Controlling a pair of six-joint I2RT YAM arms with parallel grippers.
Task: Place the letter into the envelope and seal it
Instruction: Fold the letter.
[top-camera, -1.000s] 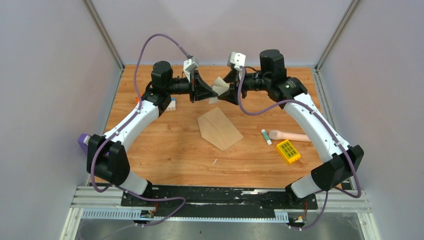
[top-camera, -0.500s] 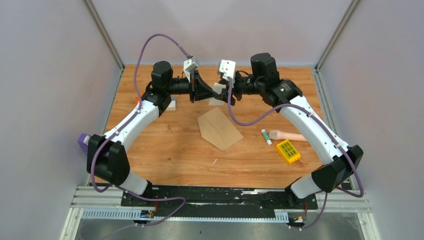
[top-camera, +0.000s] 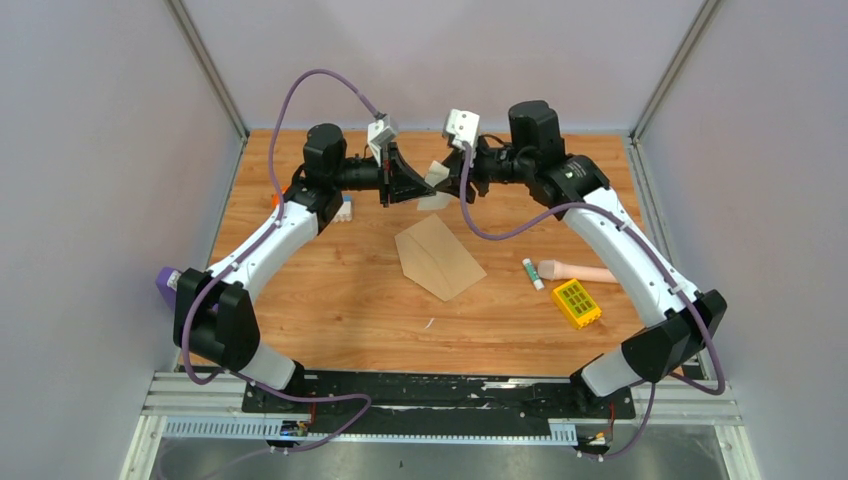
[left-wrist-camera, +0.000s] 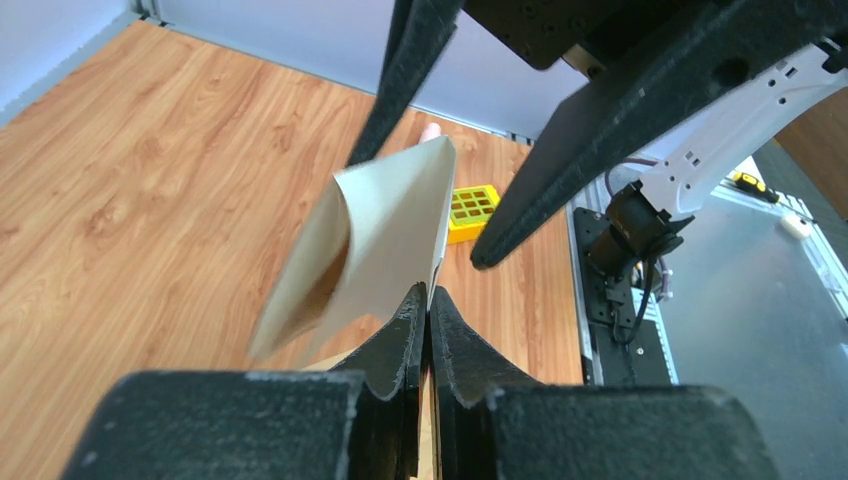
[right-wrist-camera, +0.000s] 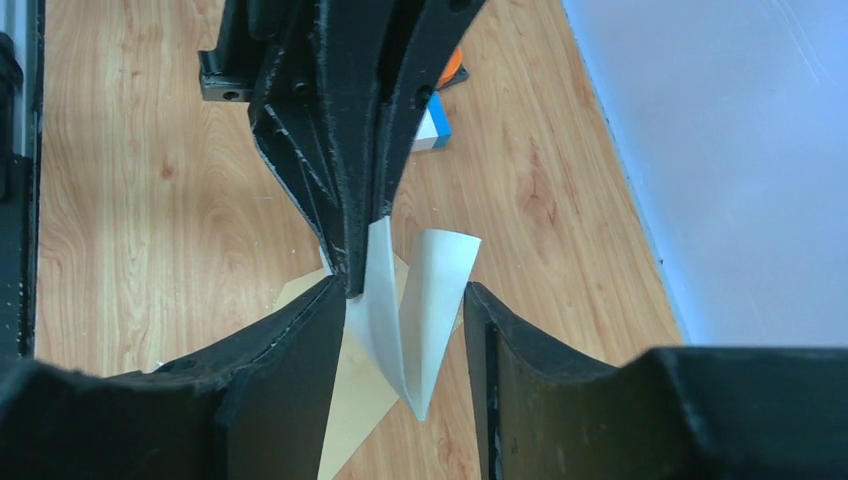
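Pinching the letter: the left end effector (top-camera: 417, 189) is clenching its fingertips together on one edge of the letter (top-camera: 437, 175) and holding it up in the air over the far middle of the desk (top-camera: 330, 290).
Left wrist view: the left end effector (left-wrist-camera: 428, 296) is gripping the pale letter (left-wrist-camera: 390, 230) at its near edge – the sheet is bowing upward and curling over at the top.
Right end effector (top-camera: 451, 180): it is facing the left one from the other side, with the letter between them.
Right wrist view: the right end effector (right-wrist-camera: 400, 290) is standing with its jaws apart, straddling the folded letter (right-wrist-camera: 440, 275) – both fingers are sitting just beside the paper, and I cannot tell whether either is touching it.
Envelope (top-camera: 438, 257): it is lying flat on the desk, below and nearer than the raised letter, well apart from both arms; its tan surface (right-wrist-camera: 355, 410) is showing under the sheet in the right wrist view.
Glue stick (top-camera: 532, 273): it is lying on the desk to the right of the envelope.
Yellow gridded block (top-camera: 576, 303): it is sitting just right of the glue stick, nearer the right arm.
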